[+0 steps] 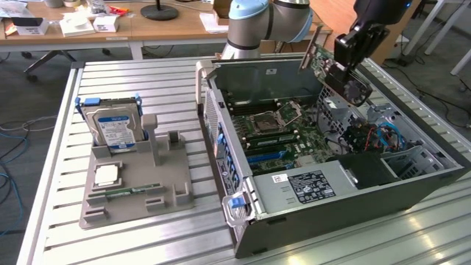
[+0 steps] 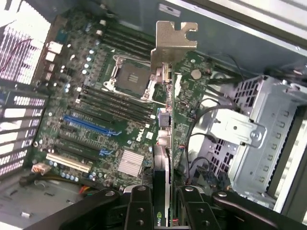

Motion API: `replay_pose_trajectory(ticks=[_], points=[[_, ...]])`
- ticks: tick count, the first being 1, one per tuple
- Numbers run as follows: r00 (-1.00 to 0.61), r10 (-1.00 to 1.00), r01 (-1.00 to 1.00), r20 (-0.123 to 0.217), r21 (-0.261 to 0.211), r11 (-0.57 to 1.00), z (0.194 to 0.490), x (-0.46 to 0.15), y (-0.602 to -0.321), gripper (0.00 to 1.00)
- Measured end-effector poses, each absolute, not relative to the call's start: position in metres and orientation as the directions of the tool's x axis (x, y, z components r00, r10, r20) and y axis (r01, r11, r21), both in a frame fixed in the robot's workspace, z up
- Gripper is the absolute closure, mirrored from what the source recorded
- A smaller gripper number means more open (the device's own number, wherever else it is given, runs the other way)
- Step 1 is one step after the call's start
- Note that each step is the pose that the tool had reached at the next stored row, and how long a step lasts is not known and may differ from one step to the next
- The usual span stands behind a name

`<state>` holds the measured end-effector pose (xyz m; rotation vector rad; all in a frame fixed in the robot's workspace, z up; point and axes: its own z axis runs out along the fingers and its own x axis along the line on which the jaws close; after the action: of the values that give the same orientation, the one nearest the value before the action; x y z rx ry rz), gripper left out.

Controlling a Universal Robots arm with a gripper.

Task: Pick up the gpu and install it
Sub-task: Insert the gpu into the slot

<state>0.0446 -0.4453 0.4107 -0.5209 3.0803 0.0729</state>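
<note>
The gpu [image 1: 324, 63] is a thin dark card with a grey metal end bracket [image 1: 310, 48]. It hangs tilted in the air over the far right corner of the open computer case [image 1: 220, 127]. My gripper [image 1: 344, 67] is shut on the card's edge from above. In the wrist view the gpu [image 2: 163, 158] appears edge-on between my fingers [image 2: 139, 211], its bracket [image 2: 173, 43] pointing away from me. Below it lies the green motherboard [image 2: 96, 110] with a blue expansion slot [image 2: 88, 125]. The card is above the board and not touching it.
The case holds a power supply [image 1: 305, 187] at the front and a metal drive cage [image 2: 254, 134] with cables beside the board. On the exterior view's left, a grey fixture [image 1: 136, 207] carries a hard drive [image 1: 114, 130] and a memory stick [image 1: 132, 191].
</note>
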Motion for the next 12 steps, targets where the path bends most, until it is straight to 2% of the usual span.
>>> replay_pose_trajectory(ticks=[12], points=[[-0.851,-0.524,-0.525,-0.024,0.043,0.85,0.4093,0.0446,-0.4453,0.74]])
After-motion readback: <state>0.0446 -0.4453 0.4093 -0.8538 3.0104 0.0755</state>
